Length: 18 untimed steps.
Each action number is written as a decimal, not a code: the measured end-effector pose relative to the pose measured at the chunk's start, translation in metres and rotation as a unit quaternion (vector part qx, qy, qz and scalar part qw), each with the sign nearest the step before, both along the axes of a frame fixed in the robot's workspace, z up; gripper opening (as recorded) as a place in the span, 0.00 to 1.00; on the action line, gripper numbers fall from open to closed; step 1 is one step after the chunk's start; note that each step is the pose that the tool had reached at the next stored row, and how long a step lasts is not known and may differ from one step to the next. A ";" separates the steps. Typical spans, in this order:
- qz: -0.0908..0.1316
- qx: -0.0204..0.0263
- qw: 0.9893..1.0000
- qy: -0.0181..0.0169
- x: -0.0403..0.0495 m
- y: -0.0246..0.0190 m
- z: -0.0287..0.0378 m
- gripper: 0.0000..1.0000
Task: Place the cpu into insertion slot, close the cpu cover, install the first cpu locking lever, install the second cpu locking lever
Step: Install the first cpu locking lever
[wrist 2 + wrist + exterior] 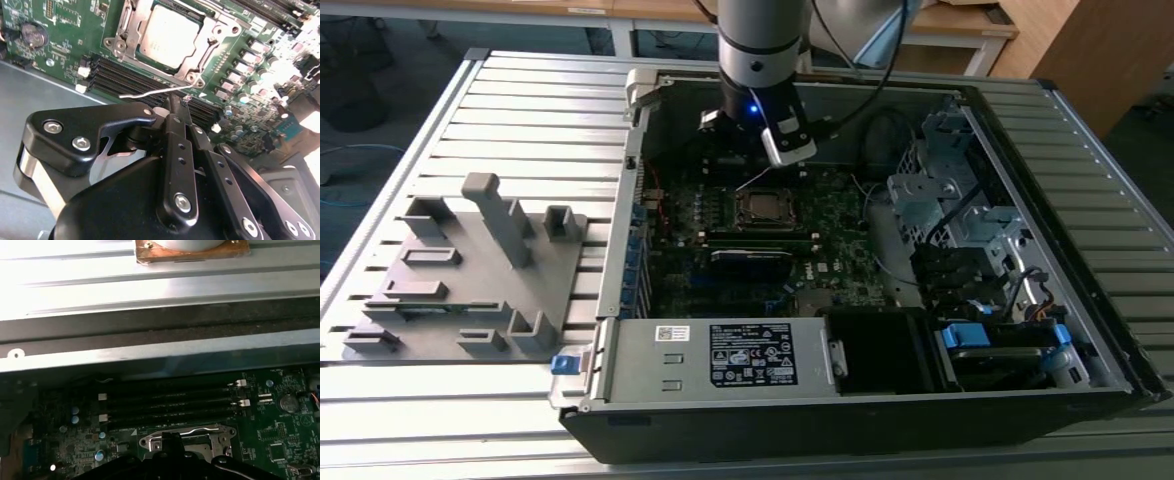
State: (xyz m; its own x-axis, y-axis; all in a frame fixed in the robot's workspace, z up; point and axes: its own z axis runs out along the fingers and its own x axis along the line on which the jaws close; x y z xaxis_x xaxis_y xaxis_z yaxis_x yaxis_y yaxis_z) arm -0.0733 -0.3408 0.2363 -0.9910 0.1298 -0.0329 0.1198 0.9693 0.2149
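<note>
**Gripper [173, 102] clenched at raised lever [145, 93]; chip [167, 35] in socket [766, 223] under cover plate [207, 45]**

Exterior view: open computer case [854, 420] across centre and right of frame, flat on slatted metal table [520, 100]. Grey plastic fixture [467, 270] at left of frame, on same table, just beside case. Robot arm [761, 40] down from top centre into case. Gripper low over green motherboard [841, 230], just above socket in frame, upper centre. Thin pale lever line between gripper and socket. Grey power supply box [720, 355] with label at lower centre. Drive bay [981, 335] with blue tabs at lower right.

Second wrist view: jaws drawn fully together, black fingertips meeting in one narrow point. Lever a thin silvery wire, lifted off board, crossing right at that point over black memory slots [130, 80]. Cannot tell whether wire pinched or merely touched. Chip dull silver, square, lying flat inside socket. Cover plate down over chip edges, chip top showing through window. Coin battery [32, 34] on board, well apart from socket.

First wrist view: black fingertip in front of silvery socket frame, long memory slots just beyond, then case wall and table slats.
</note>
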 end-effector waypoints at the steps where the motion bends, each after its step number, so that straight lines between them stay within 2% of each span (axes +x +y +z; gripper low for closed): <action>1: -0.004 0.000 1.000 0.000 0.0006 0.0001 -0.0007 0.11; 7: -0.028 0.000 1.000 0.000 0.0039 0.0014 -0.0038 0.11; 11: -0.029 0.000 1.000 0.000 0.0039 0.0015 -0.0037 0.11; 12: -0.029 0.003 1.000 0.000 0.0040 0.0015 -0.0038 0.11; 14: -0.029 0.011 1.000 0.001 0.0039 0.0015 -0.0038 0.11; 18: -0.029 0.019 0.999 0.001 0.0039 0.0013 -0.0050 0.11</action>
